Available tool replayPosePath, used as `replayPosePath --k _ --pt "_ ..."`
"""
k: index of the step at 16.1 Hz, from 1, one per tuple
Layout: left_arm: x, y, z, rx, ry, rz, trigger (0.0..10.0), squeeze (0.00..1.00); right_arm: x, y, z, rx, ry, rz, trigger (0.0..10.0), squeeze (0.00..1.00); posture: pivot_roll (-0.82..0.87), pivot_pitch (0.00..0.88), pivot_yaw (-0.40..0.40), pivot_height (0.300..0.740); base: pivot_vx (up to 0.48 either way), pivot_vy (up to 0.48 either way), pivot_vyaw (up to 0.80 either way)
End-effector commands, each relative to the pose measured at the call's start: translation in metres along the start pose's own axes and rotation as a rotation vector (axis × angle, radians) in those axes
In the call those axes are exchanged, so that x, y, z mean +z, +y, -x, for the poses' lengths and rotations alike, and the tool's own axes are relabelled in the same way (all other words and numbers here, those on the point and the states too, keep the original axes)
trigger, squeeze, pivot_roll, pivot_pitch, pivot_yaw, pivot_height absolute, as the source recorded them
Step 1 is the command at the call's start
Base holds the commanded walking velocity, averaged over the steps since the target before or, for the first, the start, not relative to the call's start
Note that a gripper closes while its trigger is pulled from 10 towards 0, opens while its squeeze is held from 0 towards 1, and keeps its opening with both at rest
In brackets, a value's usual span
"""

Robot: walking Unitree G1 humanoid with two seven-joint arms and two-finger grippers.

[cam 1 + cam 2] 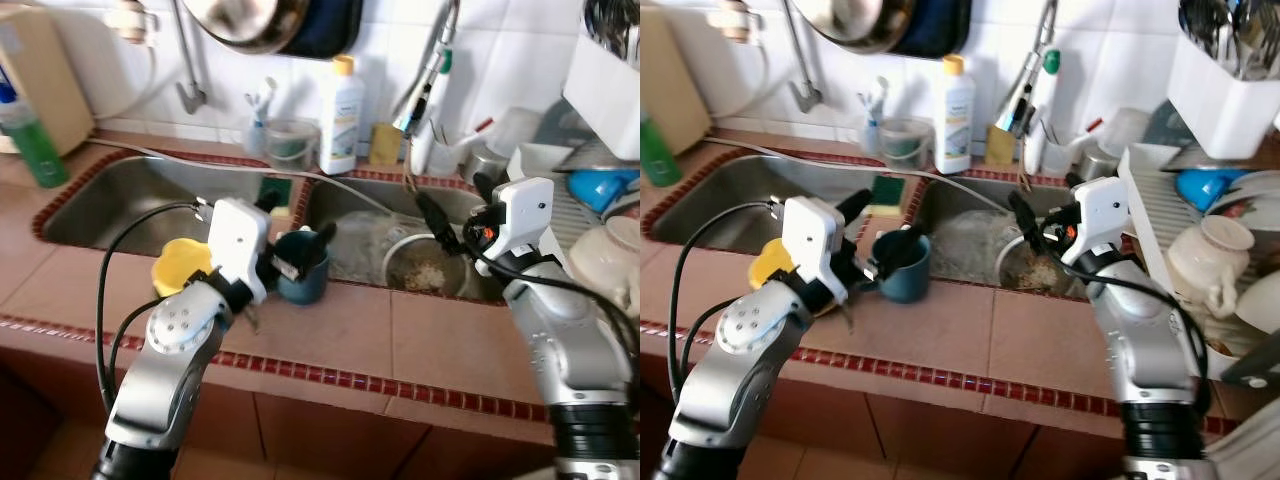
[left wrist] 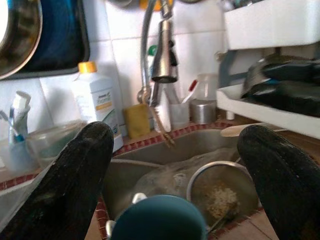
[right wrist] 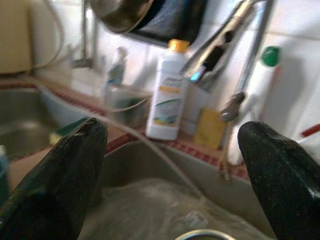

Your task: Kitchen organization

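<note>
A dark teal mug (image 1: 303, 272) stands on the tiled counter at the rim between the two sinks. My left gripper (image 1: 297, 228) is open and above it, with the mug's rim (image 2: 157, 220) below the fingers. It does not grip the mug. My right gripper (image 1: 455, 200) hangs open over the right sink, holding nothing. Below it sits a metal bowl (image 1: 425, 265) with food scraps inside. A yellow cup (image 1: 180, 265) rests on the counter beside my left wrist.
A white bottle (image 1: 340, 115), a faucet (image 1: 430, 70) and a yellow sponge (image 1: 384, 143) line the back ledge. A green sponge (image 1: 885, 190) lies on the sink divider. At the right a dish rack (image 1: 1160, 215) holds a white jug (image 1: 1205, 255) and a blue bowl (image 1: 600, 185).
</note>
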State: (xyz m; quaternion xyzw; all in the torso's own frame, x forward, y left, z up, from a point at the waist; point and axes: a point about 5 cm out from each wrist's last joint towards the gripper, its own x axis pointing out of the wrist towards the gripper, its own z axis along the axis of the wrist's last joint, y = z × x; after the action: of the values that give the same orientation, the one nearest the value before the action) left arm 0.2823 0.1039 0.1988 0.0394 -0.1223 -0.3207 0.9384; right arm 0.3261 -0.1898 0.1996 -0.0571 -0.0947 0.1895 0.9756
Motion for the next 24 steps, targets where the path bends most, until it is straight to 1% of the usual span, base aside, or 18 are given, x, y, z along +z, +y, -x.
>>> replayPosePath --k 1,2,4,7,10,12,13,14,15,16,17,18,19,20,21,22,23,24 --pt "0.002 -0.003 0.001 -0.020 0.001 -0.006 10.0 0.00 0.004 -0.002 -0.003 0.024 0.011 -0.010 10.0 0.00 -0.14 0.042 -0.022 0.740 0.000 0.000 0.00" --pt "0.003 0.000 0.004 -0.013 -0.003 -0.011 10.0 0.00 0.001 -0.005 -0.003 0.084 0.054 -0.003 10.0 0.00 -0.14 0.049 -0.025 0.740 0.000 0.000 0.00" --pt "0.005 0.007 0.006 0.026 -0.010 -0.007 10.0 0.00 -0.005 -0.004 -0.006 0.159 0.109 0.019 10.0 0.00 -0.14 0.057 -0.029 0.740 0.000 0.000 0.00" --pt "0.004 0.014 0.007 0.077 0.009 -0.007 10.0 0.00 -0.010 0.003 -0.014 0.234 0.123 0.022 10.0 0.00 -0.13 0.064 -0.033 0.740 0.000 0.000 0.00" --pt "0.003 0.022 0.009 0.134 0.025 -0.011 10.0 0.00 -0.008 0.014 -0.026 0.303 0.108 0.004 10.0 0.00 -0.12 0.071 -0.038 0.740 0.000 0.000 0.00" --pt "0.004 0.024 0.010 0.150 0.024 -0.016 10.0 0.00 -0.004 0.020 -0.034 0.351 0.085 -0.034 10.0 0.00 -0.12 0.077 -0.043 0.740 0.000 0.000 0.00" --pt "0.005 0.025 0.010 0.164 0.025 -0.018 10.0 0.00 0.001 0.025 -0.043 0.385 0.064 -0.069 10.0 0.00 -0.11 0.077 -0.045 0.740 0.000 0.000 0.00" --pt "0.005 0.024 0.010 0.167 0.025 -0.019 10.0 0.00 0.005 0.028 -0.047 0.417 0.048 -0.080 10.0 0.00 -0.11 0.077 -0.050 0.740 0.000 0.000 0.00" --pt "0.006 0.023 0.010 0.166 0.024 -0.019 10.0 0.00 0.008 0.030 -0.049 0.439 0.038 -0.080 10.0 0.00 -0.11 0.076 -0.052 0.740 0.000 0.000 0.00" --pt "0.006 0.022 0.009 0.167 0.023 -0.017 10.0 0.00 0.014 0.032 -0.053 0.464 0.017 -0.112 10.0 0.00 -0.10 0.077 -0.055 0.740 0.000 0.000 0.00" --pt "0.006 0.021 0.009 0.168 0.023 -0.016 10.0 0.00 0.016 0.032 -0.056 0.472 0.007 -0.120 10.0 0.00 -0.10 0.076 -0.056 0.740 0.000 0.000 0.00" --pt "0.005 0.018 0.009 0.166 0.025 -0.012 10.0 0.00 0.017 0.031 -0.060 0.468 0.010 -0.159 10.0 0.00 -0.10 0.073 -0.061 0.740 0.000 0.000 0.00" --pt "0.005 0.018 0.009 0.166 0.026 -0.012 10.0 0.00 0.017 0.030 -0.062 0.465 0.025 -0.195 10.0 0.00 -0.10 0.073 -0.061 0.740 0.000 0.000 0.00" --pt "0.005 0.018 0.009 0.167 0.027 -0.012 10.0 0.00 0.016 0.030 -0.062 0.463 0.029 -0.208 10.0 0.00 -0.09 0.072 -0.062 0.740 0.000 0.000 0.00" --pt "0.005 0.018 0.009 0.168 0.028 -0.013 10.0 0.00 0.013 0.030 -0.064 0.450 0.062 -0.250 10.0 0.00 -0.09 0.072 -0.062 0.740 0.000 0.000 0.00" --pt "0.005 0.017 0.009 0.166 0.028 -0.012 10.0 0.00 0.005 0.032 -0.064 0.449 0.110 -0.277 10.0 0.00 -0.10 0.066 -0.063 0.740 0.000 0.000 0.00" --pt "0.005 0.016 0.008 0.164 0.029 -0.012 10.0 0.00 0.000 0.035 -0.063 0.461 0.125 -0.275 10.0 0.00 -0.10 0.065 -0.064 0.740 0.000 0.000 0.00" --pt "0.005 0.015 0.008 0.162 0.029 -0.011 10.0 0.00 -0.005 0.036 -0.062 0.468 0.157 -0.301 10.0 0.00 -0.10 0.065 -0.065 0.740 0.000 0.000 0.00"
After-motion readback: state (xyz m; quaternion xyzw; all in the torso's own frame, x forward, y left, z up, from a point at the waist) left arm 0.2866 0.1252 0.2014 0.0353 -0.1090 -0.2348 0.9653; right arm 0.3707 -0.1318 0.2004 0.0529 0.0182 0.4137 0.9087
